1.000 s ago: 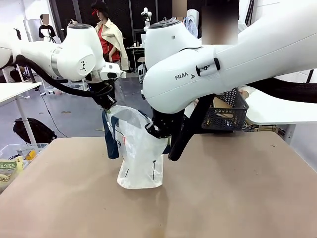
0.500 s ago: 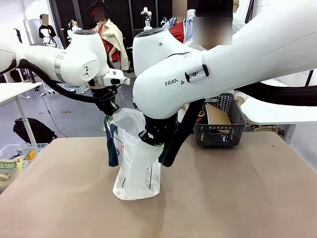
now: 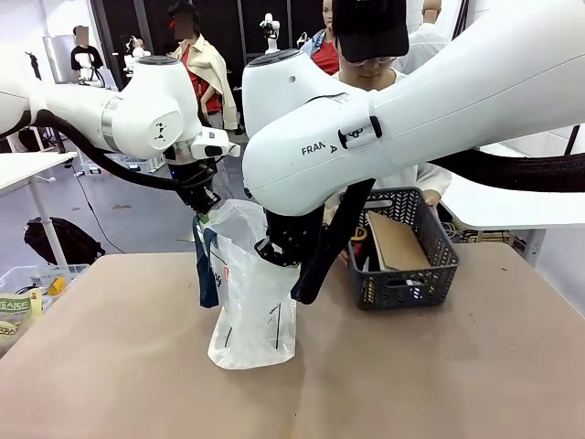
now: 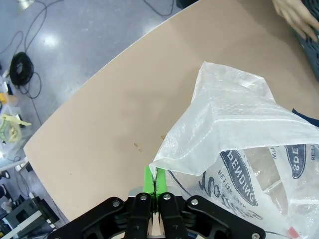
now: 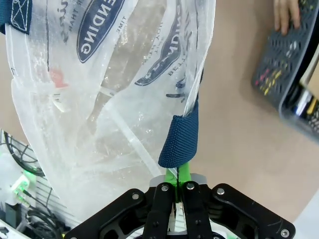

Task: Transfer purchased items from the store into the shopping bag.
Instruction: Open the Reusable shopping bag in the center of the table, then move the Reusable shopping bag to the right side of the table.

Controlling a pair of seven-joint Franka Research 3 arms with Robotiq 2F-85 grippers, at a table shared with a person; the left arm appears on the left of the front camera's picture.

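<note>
Shopping bag [image 3: 251, 302], translucent crinkly plastic, hangs open: left claw [image 4: 156, 186] pinches rim, right claw [image 5: 177, 181] navy strap [image 5: 180, 139]; grey perforated basket [image 3: 402, 283] goods likely next.

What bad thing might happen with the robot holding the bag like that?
The left fingers pinch only a thin plastic edge of the shopping bag; it might slip out or tear. The right fingers hold one navy strap, so the mouth looks narrow, and items from the basket might miss it.
</note>
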